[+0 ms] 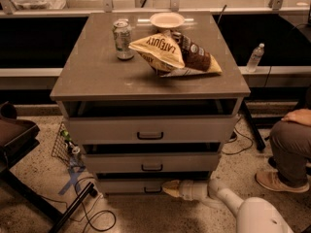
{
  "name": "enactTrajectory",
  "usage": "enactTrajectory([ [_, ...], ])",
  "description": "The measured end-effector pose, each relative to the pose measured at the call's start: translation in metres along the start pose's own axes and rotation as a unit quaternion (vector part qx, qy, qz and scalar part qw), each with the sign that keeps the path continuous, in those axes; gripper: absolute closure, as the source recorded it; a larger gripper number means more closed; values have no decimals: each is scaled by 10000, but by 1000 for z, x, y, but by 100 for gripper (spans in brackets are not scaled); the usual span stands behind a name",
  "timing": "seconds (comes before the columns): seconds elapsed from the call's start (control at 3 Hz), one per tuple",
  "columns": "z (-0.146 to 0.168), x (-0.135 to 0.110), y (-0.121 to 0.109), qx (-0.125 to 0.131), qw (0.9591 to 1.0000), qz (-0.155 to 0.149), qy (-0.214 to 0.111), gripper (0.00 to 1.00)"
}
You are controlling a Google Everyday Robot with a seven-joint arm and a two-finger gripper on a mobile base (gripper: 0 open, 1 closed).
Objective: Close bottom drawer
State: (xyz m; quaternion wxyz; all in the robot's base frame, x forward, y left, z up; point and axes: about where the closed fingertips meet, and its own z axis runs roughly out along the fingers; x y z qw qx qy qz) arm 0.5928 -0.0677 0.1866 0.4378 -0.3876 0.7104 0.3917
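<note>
The grey cabinet has three wide drawers, all pulled out a little. The bottom drawer is the lowest, with a flat grey front and a small dark handle. It stands open by a small gap. My gripper is at the end of the white arm that reaches in from the lower right. Its tip rests against the bottom drawer's front, just right of the handle.
On the cabinet top stand a can, a chip bag and a white bowl. A seated person's leg is at the right. A chair base and cables lie at the lower left.
</note>
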Motion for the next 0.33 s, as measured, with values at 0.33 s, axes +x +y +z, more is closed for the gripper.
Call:
enactTrajectory([
  [0.33, 0, 0, 0, 0, 10000, 0, 0, 100],
])
